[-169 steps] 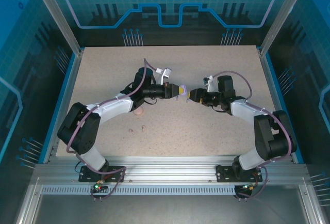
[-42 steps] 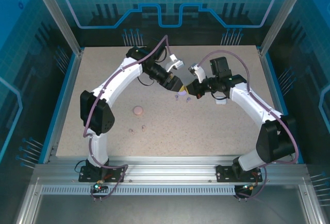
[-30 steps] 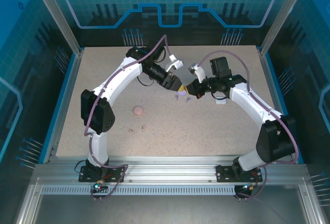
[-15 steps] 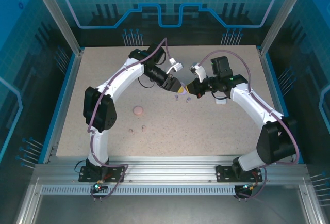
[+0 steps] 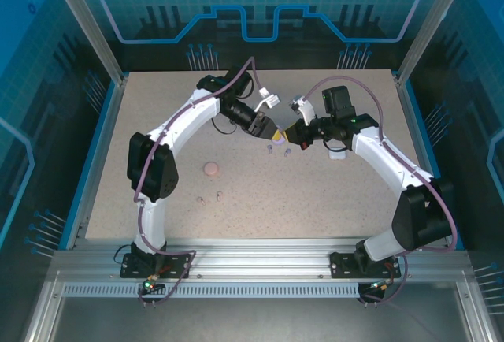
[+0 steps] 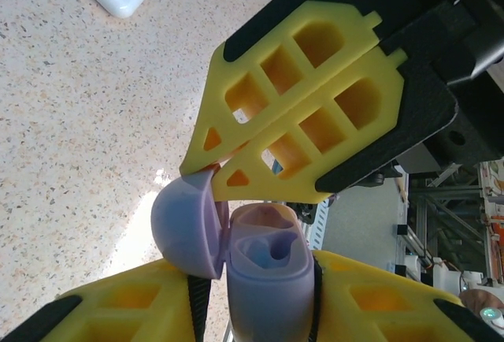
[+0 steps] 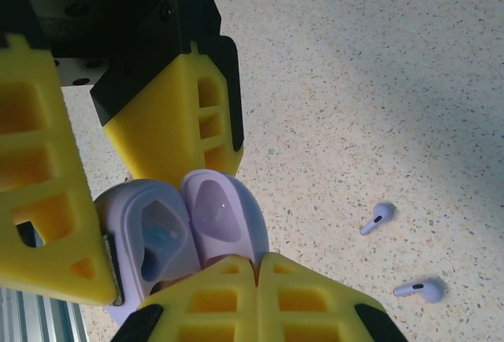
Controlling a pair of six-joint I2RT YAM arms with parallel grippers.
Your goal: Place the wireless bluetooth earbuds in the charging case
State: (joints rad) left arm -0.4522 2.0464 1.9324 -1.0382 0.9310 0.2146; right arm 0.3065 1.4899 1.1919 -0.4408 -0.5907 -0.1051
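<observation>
Evidently the left gripper [image 5: 276, 134] is clamped on the body of the purple charging case [image 6: 268, 275]. The right gripper [image 7: 257, 266] has its fingers pressed together with nothing between them, and noses its tips against the open lid [image 6: 185, 228]. Two purple earbuds [image 7: 378, 218] lie a little apart on the table [image 7: 394, 82], near the case, whose wells look vacant as far as can be told. The earbuds are probably feather-light, hard and glossy, so a sloppy pinch could squirt one away. Taking one across its bulbous head, with the stem free to point into its well, seems safest. The lid's hinge is likely delicate and wants only gentle pressure.
</observation>
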